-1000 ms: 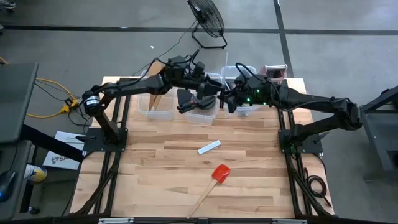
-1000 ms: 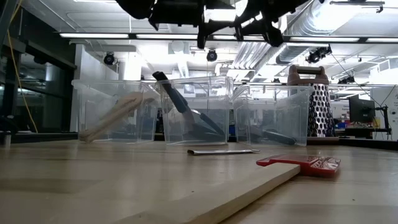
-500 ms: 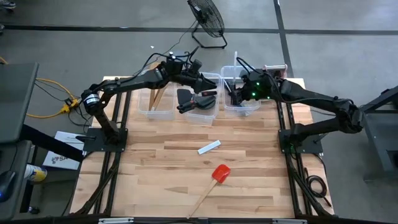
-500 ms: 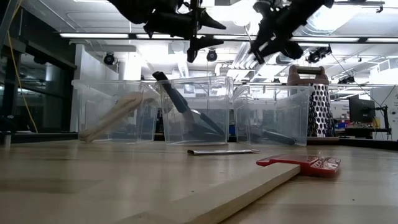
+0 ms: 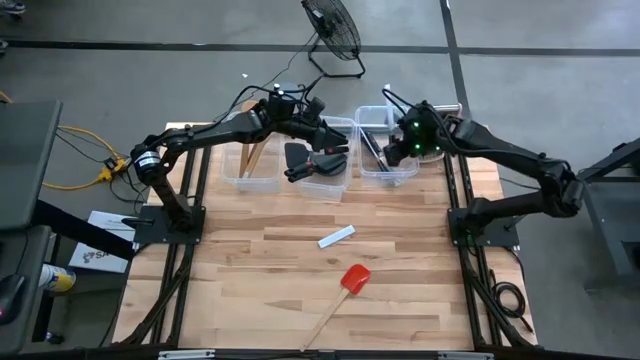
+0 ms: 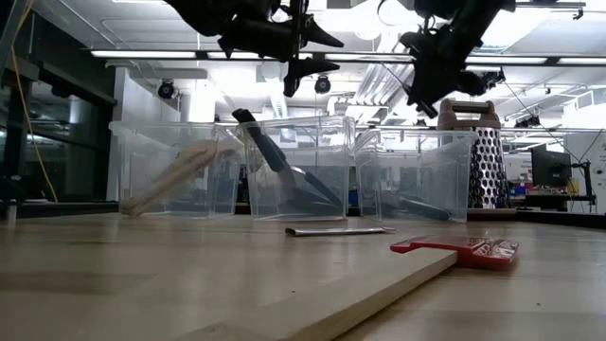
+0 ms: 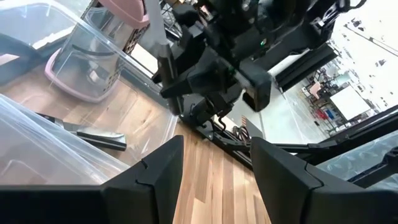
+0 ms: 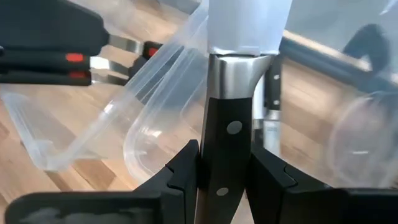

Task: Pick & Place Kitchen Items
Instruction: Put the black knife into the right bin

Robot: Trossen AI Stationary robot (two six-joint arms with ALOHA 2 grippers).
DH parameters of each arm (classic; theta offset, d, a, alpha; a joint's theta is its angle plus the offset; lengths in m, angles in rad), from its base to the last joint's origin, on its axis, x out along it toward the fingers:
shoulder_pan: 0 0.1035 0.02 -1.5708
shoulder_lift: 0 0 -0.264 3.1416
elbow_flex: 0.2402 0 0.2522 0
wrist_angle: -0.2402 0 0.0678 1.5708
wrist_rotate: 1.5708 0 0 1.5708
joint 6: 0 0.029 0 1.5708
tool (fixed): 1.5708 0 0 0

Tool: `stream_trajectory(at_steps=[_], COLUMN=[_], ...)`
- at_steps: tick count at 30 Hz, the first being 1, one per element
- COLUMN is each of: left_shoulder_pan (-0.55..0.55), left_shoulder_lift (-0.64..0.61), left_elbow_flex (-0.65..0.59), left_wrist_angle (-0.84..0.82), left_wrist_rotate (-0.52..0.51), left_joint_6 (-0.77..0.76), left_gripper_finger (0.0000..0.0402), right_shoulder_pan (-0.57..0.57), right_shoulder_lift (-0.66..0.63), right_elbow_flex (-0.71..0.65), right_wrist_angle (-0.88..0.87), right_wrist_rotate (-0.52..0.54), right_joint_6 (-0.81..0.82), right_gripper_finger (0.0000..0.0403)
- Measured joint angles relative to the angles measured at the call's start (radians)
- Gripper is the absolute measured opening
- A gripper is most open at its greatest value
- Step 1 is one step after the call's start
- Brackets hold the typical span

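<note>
Right wrist view: knife (image 8: 227,143) clamped between right end effector (image 8: 225,165) fingers.

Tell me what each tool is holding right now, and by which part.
The right tool grips a knife by its black handle, over the right bin. The left tool is open and holds nothing.

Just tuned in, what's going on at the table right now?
The right end effector is shut on a black-handled knife, holding it above the right clear bin at the table's far edge. The left end effector is open and empty over the middle bin. A red spatula and a pale flat item lie on the table.
</note>
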Motion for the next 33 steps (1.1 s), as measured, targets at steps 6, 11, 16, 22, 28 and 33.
stream_trajectory(at_steps=[6, 11, 16, 22, 28, 33], left_shoulder_pan=[0.000, 0.000, 0.000, 0.000, 0.000, 0.000], left_shoulder_lift=[0.000, 0.000, 0.000, 0.000, 0.000, 0.000], left_elbow_flex=[0.000, 0.000, 0.000, 0.000, 0.000, 0.000], left_wrist_angle=[0.000, 0.000, -0.011, -0.058, -0.115, -0.149], left_wrist_rotate=[-0.001, -0.001, -0.001, 0.002, 0.014, 0.015], left_joint_6=[0.000, -0.005, -0.007, -0.008, -0.008, -0.008], left_gripper_finger=[0.0184, 0.0184, 0.0184, 0.0184, 0.0184, 0.0184], right_shoulder_pan=[-0.001, -0.007, -0.007, -0.007, -0.029, -0.057], right_shoulder_lift=[0.049, 0.127, 0.231, 0.355, 0.466, 0.538], right_elbow_flex=[0.128, 0.222, 0.309, 0.429, 0.517, 0.549], right_wrist_angle=[-0.182, -0.332, -0.473, -0.652, -0.768, -0.829], right_wrist_rotate=[0.056, 0.067, 0.064, 0.059, 0.026, 0.017], right_joint_6=[-0.034, -0.063, -0.087, -0.103, -0.143, -0.181], right_gripper_finger=[0.0091, 0.0091, 0.0091, 0.0091, 0.0091, 0.0091])
